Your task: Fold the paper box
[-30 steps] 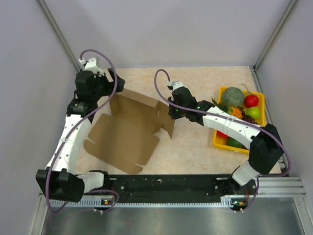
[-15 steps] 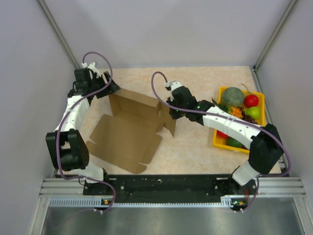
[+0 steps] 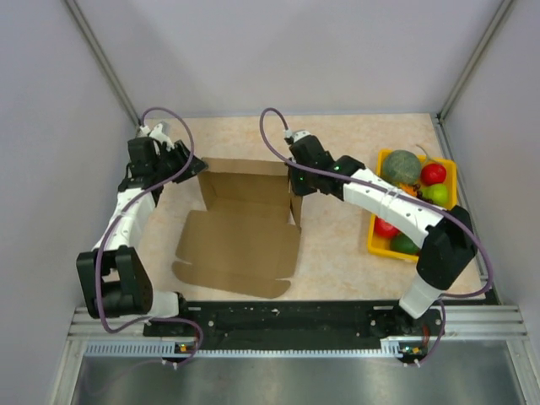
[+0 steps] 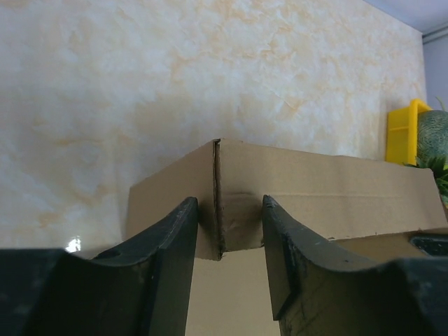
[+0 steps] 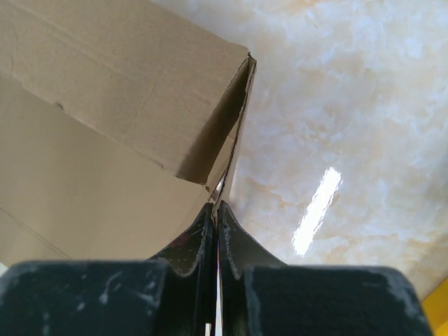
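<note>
A flat-cut brown cardboard paper box (image 3: 245, 228) lies on the pale marbled bench (image 3: 337, 245), to the left of the yellow plastic fruit tray (image 3: 385, 154) and apart from it. It is partly raised. The rear wall stands upright, and a short side panel stands at each end of it. The broad front flap, the one nearest the arm bases, lies flat on the bench.

The right fingers (image 5: 189, 248) are pressed together on the thin edge of the side panel that faces the tray, holding that panel upright at the rear corner. The left fingers (image 4: 171, 245) are at the rear corner farthest from the tray. They stand at a middling gap, one on each side of the vertical crease. I cannot tell whether they pinch the cardboard or only flank it.

The step in hand looks like squaring up the walls, with both rear corners being taken so that the side panels meet the rear wall at right angles. The next move probably calls for a firm pinch on the left corner. After that the front flap would need lifting without letting either side panel fall outward. The cardboard is light, so a pull from one arm could drag the whole box toward or away from the tray.
</note>
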